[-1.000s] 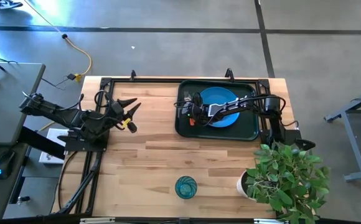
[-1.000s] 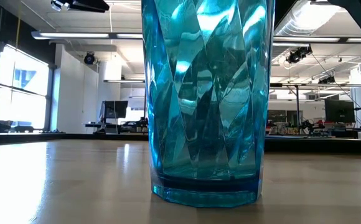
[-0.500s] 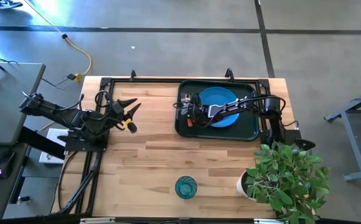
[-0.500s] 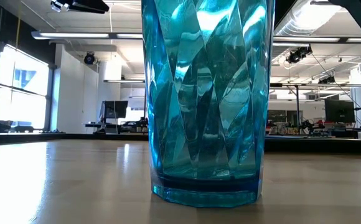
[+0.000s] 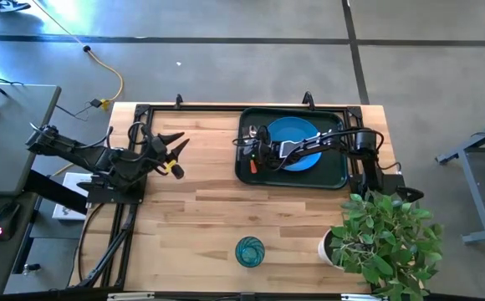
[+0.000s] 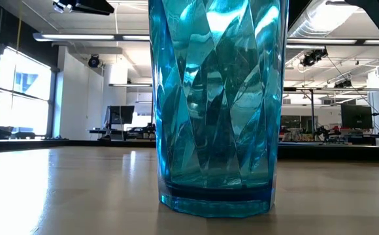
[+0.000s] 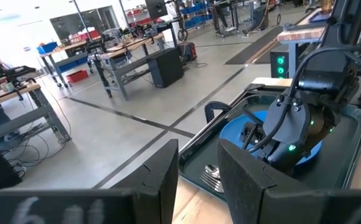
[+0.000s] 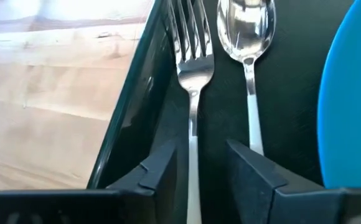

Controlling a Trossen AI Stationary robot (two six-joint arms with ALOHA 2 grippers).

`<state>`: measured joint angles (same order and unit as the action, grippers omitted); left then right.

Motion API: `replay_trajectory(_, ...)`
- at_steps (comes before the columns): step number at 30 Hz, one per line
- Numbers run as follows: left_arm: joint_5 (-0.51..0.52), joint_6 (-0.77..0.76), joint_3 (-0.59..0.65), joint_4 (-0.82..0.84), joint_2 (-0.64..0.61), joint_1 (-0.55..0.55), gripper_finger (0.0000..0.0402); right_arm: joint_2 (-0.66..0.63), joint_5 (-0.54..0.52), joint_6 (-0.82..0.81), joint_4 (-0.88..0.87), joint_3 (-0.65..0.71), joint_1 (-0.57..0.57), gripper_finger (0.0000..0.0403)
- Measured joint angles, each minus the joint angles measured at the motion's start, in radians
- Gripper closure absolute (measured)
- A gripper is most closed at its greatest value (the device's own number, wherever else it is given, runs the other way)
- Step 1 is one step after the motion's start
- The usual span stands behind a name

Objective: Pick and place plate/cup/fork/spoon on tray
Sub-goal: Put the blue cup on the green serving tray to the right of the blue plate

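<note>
The dark tray (image 5: pixel 334 176) lies at the table's far right with the blue plate (image 5: pixel 297 132) resting flat in it. The fork (image 8: pixel 193 68) and the spoon (image 8: pixel 246 31) lie side by side on the tray floor, left of the plate and next to the tray's left rim. My right gripper (image 5: pixel 255 155) slants down over them, open, its fingers (image 8: pixel 159 171) standing either side of the fork's handle. The teal cup (image 5: pixel 249 251) stands upright on the table near the front edge. My left gripper (image 5: pixel 178 144) hovers open at the far left, with nothing between its fingers.
A potted plant (image 5: pixel 385 238) in a white pot stands at the table's front right corner. The black arm frames (image 5: pixel 113 226) rise at the left and right edges. Bare wood lies between the tray and the cup.
</note>
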<state>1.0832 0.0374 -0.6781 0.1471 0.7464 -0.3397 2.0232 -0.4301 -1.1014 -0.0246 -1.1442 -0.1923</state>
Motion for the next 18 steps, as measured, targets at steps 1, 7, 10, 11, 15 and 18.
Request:
replay_trajectory(1, 0.000, 0.000, 0.000, 0.008, 0.000, 0.000, 0.0298, 0.000, -0.008, 0.005, 0.000, 0.000, 0.003, 0.0274)
replay_trajectory(7, 0.000, 0.000, 0.000, 0.023, 0.000, 0.000, 0.0298, -0.046, -0.036, 0.068, -0.002, 0.000, 0.044, 0.0272)
replay_trajectory(10, 0.000, 0.000, 0.000, 0.023, 0.000, 0.000, 0.0298, -0.103, -0.031, 0.129, -0.012, 0.000, 0.069, 0.0272)
replay_trajectory(11, 0.000, 0.000, 0.000, 0.023, -0.001, 0.000, 0.0298, -0.127, -0.025, 0.159, -0.015, 0.000, 0.078, 0.0272)
replay_trajectory(15, 0.000, 0.018, 0.000, 0.021, -0.001, 0.000, 0.0298, -0.229, 0.046, 0.319, -0.050, 0.000, 0.113, 0.0272)
replay_trajectory(18, 0.000, 0.020, 0.000, 0.020, -0.002, 0.000, 0.0298, -0.307, 0.123, 0.411, -0.080, 0.000, 0.143, 0.0272)
